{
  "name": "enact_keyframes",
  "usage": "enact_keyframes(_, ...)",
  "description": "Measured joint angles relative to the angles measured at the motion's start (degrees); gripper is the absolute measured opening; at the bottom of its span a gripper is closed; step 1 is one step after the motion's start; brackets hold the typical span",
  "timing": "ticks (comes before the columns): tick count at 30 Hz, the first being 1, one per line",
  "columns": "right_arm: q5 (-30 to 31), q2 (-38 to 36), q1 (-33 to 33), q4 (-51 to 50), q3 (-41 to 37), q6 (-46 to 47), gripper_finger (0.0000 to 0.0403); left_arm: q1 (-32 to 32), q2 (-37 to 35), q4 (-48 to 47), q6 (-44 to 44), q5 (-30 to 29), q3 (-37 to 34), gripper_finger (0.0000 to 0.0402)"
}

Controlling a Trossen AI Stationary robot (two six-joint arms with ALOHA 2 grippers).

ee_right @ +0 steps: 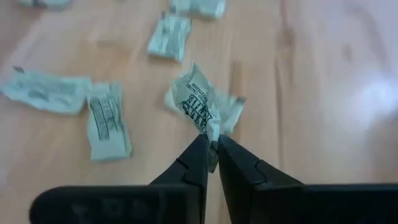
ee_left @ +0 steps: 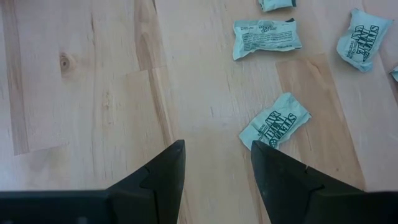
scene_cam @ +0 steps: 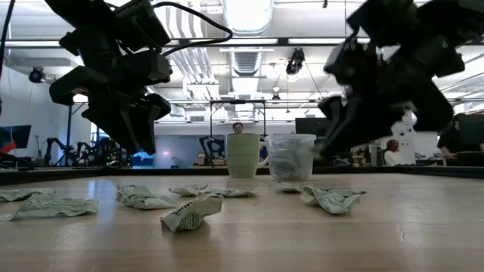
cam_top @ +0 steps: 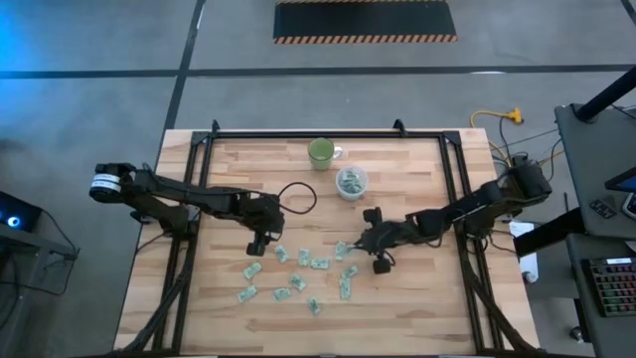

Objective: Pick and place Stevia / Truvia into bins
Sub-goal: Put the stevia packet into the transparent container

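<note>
Risk: my right jaws [ee_right: 212, 148] clench only a sachet [ee_right: 198, 107] corner; it may slip before the cup [cam_top: 351, 182]. Left jaws [ee_left: 216, 163] hang released.

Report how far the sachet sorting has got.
Partly done. The clear cup already holds some sachets, so earlier placements look complete. In hand: the right gripper is shut on one Stevia sachet just above the table, not yet carried to the cup. The left gripper hangs open over the wood beside another sachet. Left: about a dozen loose sachets still on the table.
</note>
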Motion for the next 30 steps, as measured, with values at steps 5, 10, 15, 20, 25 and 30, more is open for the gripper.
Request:
enact_keyframes(5, 10.1, -5.2, 0.0, 0.0, 0.0, -3.2, 0.0027, 0.0, 0.0, 0.0, 0.0, 0.0, 0.0, 0.0167)
enact_keyframes(10, 25.2, -9.2, -0.7, 0.0, 0.0, -7.5, 0.0027, 0.0, 0.0, 0.0, 0.0, 0.0, 0.0, 0.0167)
enact_keyframes(15, 31.4, -11.9, -4.1, 0.2, 0.0, -10.5, 0.0027, 0.0, 0.0, 0.0, 0.0, 0.0, 0.0, 0.0167)
enact_keyframes(20, 29.9, -12.4, -9.9, 0.3, 0.2, -11.2, 0.0027, 0.0, 0.0, 0.1, 0.0, 0.0, 0.0, 0.0167)
enact_keyframes(25, 21.9, -9.7, -15.6, -0.6, 2.1, -12.3, 0.0027, 0.0, 0.0, 0.2, 0.0, 0.0, 0.0, 0.0167)
enact_keyframes(30, 21.7, -7.6, -19.0, -5.6, 5.3, -12.2, 0.0027, 0.0, 0.0, 0.3, 0.0, 0.0, 0.0, 0.0167)
